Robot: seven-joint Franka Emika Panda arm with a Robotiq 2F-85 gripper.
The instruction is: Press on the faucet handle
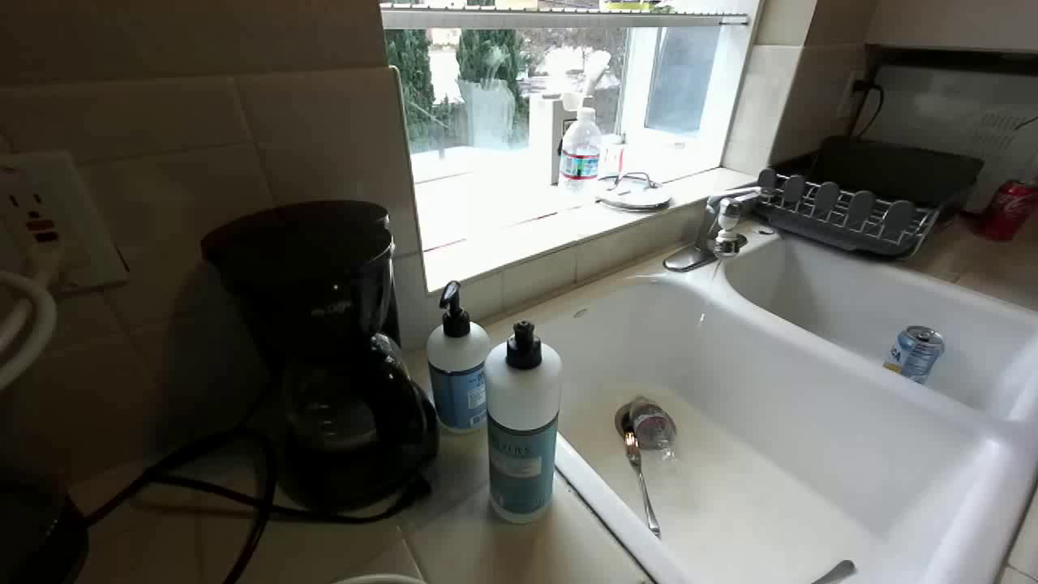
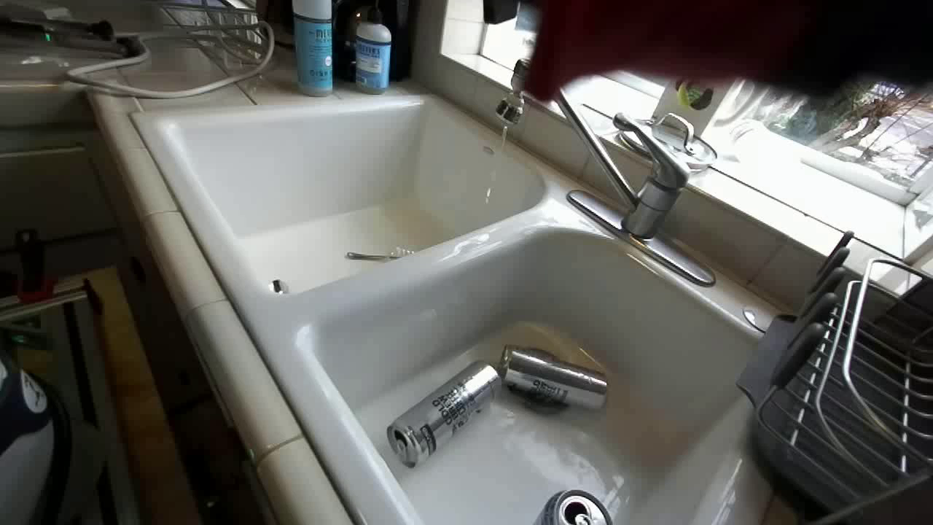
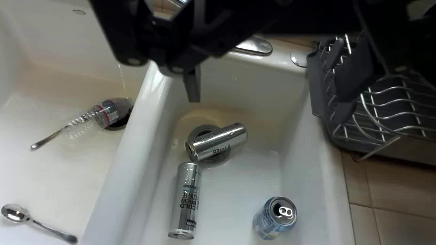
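Starting left in an exterior view with smooth, cylindrical bottles (image 2: 313,55); then a glossy white sink (image 2: 291,160) with rounded corners, then a slender tubular spout (image 2: 598,150). Seeing the handle (image 2: 654,149) next, atop the faucet (image 2: 645,215) at the sink's back edge: short, mirror-bright chrome, tapering up leftward to a blunt, rounded tip. Noting the rack (image 2: 765,357) at far right, dark, with thin bent wires. Finding the gripper (image 3: 286,95) in the wrist view: black, angular, with fingers (image 3: 193,88) spread wide apart.
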